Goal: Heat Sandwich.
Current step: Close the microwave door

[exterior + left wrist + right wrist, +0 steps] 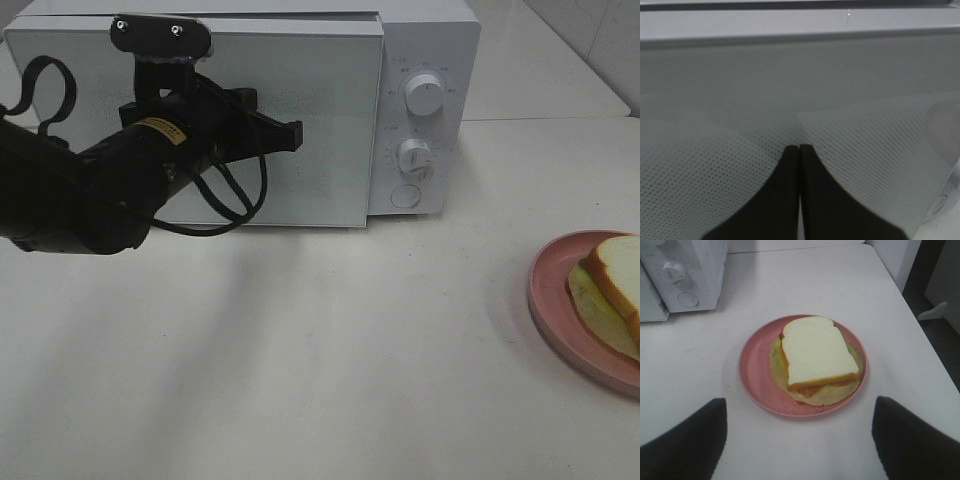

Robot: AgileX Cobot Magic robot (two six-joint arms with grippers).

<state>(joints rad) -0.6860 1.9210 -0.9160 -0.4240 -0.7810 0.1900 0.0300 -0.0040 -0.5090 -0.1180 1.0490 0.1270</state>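
The sandwich (816,353), white bread over a pale yellow-green layer, lies on a round pink plate (751,371); it also shows at the right edge of the table (612,282). My right gripper (800,407) hovers open just short of the plate, one finger to each side, holding nothing. It is outside the exterior view. My left gripper (296,134) is shut and empty, its tips (799,149) pointing at the microwave's dotted glass door (300,120), close to it or touching.
The white microwave (425,40) stands at the back, with two knobs (424,96) and a round button (405,196) on its right panel. The left arm and its cables hang before the door. White table (330,340) lies between microwave and plate.
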